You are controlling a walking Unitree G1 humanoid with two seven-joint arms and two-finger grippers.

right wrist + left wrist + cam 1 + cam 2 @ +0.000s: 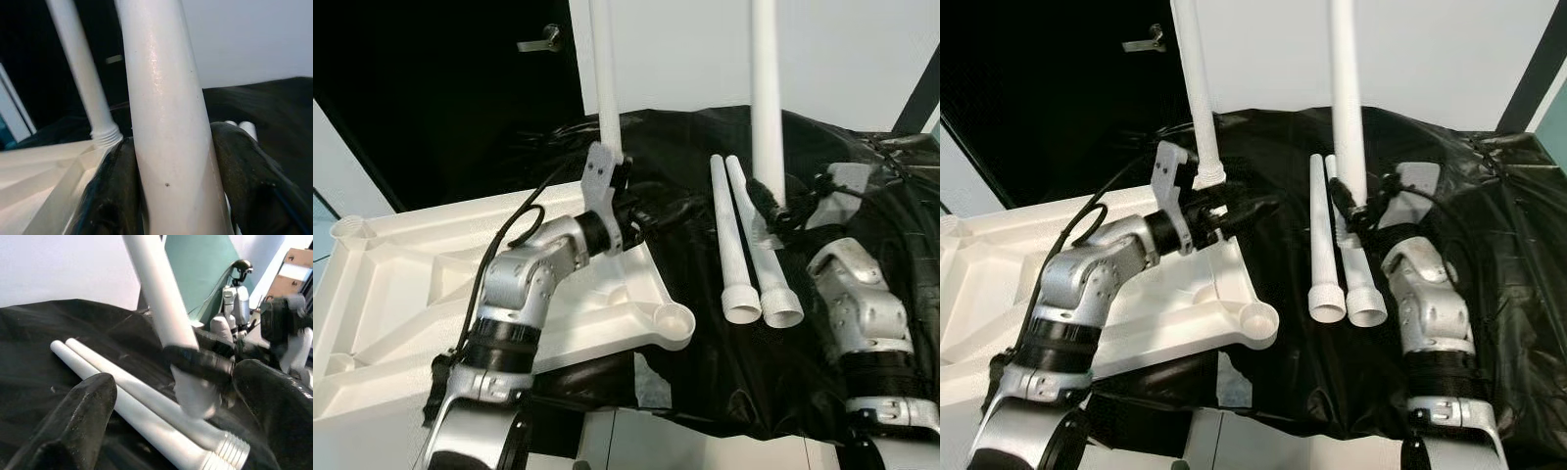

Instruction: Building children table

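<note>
Fingers of right gripper [171,196] clamp upright white leg [767,98]; left gripper [171,431] fingers wide, empty, beside leg standing in tabletop [401,284] far corner.

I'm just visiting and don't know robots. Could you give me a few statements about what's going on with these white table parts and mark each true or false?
1. The right gripper holds a white leg upright. True.
2. Four spare legs lie on the black sheet. False: two spare legs lie there, side by side.
3. The white tabletop lies underside up. True.
4. The left gripper holds a screwdriver. False: it holds nothing, with its fingers apart beside a standing leg.
5. The two spare legs are crossed. False: they lie parallel.
</note>
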